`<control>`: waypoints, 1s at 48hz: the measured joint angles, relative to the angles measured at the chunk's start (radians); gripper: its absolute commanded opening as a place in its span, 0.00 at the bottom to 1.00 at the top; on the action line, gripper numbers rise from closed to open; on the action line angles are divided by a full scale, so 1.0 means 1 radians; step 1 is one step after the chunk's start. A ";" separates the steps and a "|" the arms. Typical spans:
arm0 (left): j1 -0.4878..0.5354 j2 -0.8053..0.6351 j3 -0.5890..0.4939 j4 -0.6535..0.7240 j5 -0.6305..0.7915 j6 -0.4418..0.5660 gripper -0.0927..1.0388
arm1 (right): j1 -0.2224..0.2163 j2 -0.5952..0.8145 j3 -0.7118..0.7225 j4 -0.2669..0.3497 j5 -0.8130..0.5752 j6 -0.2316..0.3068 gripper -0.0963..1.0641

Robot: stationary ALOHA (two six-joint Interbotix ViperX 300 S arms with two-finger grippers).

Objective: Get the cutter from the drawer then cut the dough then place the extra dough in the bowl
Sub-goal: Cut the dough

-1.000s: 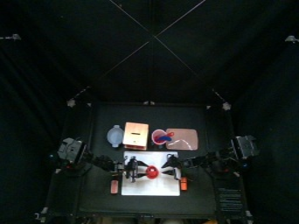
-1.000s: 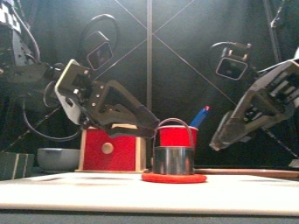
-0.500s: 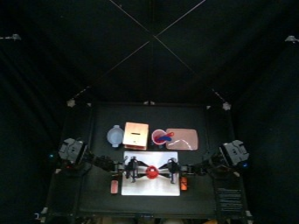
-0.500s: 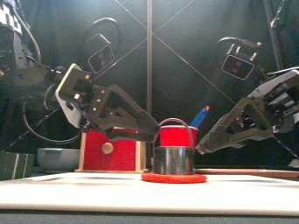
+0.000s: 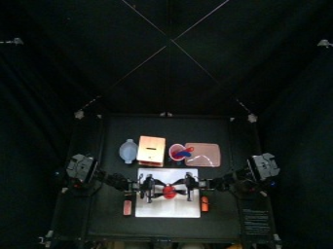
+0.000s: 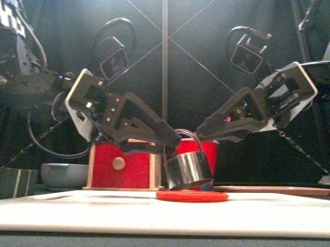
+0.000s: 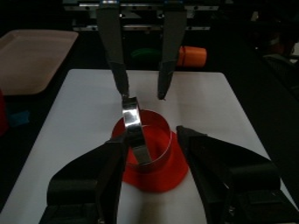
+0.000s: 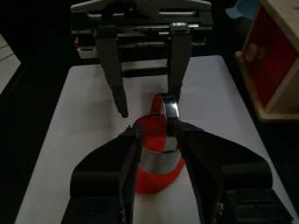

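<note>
The right gripper point(image 8: 160, 129) has its two black jaws drawn in on either side of the cutter point(image 6: 194, 170), a short shiny metal ring with a thin wire handle, and holds it tilted. The left gripper point(image 7: 152, 140) faces it, jaws spread wide to either side of the cutter. The cutter's lower rim rests on the dough point(image 6: 192, 196), a flat, smooth red disc lying near the middle of the white cutting board point(image 6: 77, 207) at the table's front.

Behind the board stand a pale wooden box point(image 5: 151, 149) with a red drawer front and, to its left, a blue-grey bowl point(image 6: 62, 174). A flat pink tray point(image 5: 211, 156) lies to the box's right.

Half a second ago the cutter stood upright on the dough, with the right gripper held back from it. That gripper has since closed in, and the cutter now leans.
</note>
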 measured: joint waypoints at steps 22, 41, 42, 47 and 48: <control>0.000 0.000 0.000 0.000 0.000 0.023 0.83 | 0.081 -0.048 0.021 0.071 0.049 -0.017 0.72; 0.000 0.000 -0.014 -0.002 0.008 0.071 0.83 | 0.000 -0.061 0.012 -0.020 0.086 -0.018 0.72; 0.000 0.000 -0.017 -0.002 0.008 0.075 0.83 | -0.006 -0.055 0.009 -0.021 0.086 -0.020 0.72; -0.002 0.000 -0.023 -0.002 0.011 0.087 0.83 | -0.023 -0.031 0.000 -0.029 0.089 -0.015 0.72; 0.000 0.000 -0.025 -0.002 0.014 0.089 0.82 | -0.025 -0.025 -0.002 -0.029 0.091 -0.014 0.72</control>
